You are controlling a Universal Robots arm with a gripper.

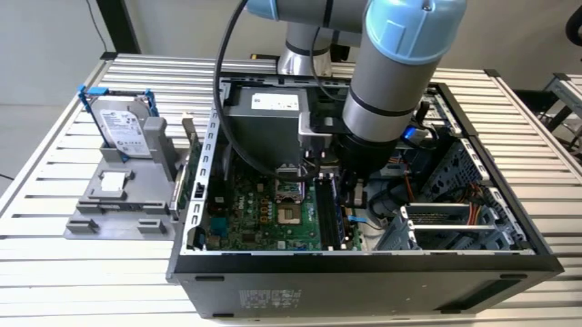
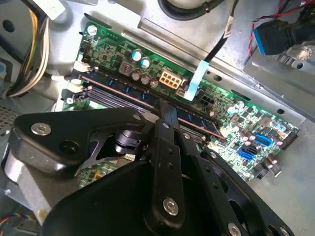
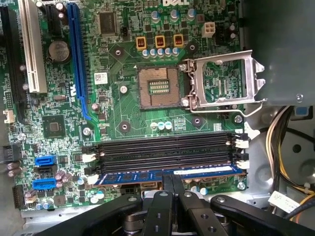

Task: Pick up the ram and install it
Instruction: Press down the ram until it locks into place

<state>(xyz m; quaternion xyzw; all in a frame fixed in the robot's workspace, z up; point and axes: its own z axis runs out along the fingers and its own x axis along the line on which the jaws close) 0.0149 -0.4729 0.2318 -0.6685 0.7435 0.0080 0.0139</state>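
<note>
On the exterior view's left, a grey stand [image 1: 118, 204] is being carried by the slatted table [image 1: 54, 272], and a silver hard drive [image 1: 123, 133] in a blue frame is being held upright in it. Further right, an open computer case [image 1: 364, 272] is being carried by the same table. A green motherboard [image 1: 264, 218] is being held inside it, with a grey power supply box [image 1: 264, 112] at the back and a metal drive cage [image 1: 454, 218] toward the exterior view's right.

In the first wrist view, four long memory slots [image 3: 162, 150] are being shown side by side on the board, beside an open processor socket [image 3: 158, 87]. Three slots are lying bare, and the ram [image 3: 167, 174] is being held in the outermost slot, lying level along its whole length.

The pincer [image 3: 172, 189] is being held straight over the case by the arm [image 1: 391, 82]. In the first wrist view, its two black fingers [image 3: 163, 196] are drawn nearly together at the middle of the ram's upper edge, touching it. Whether the stick is being squeezed or only pressed cannot be told.

In the second wrist view, only a short part of the ram [image 2: 123, 91] is being hidden behind the fingertips. In the exterior view, the slots are being left mostly in view by the arm.
</note>
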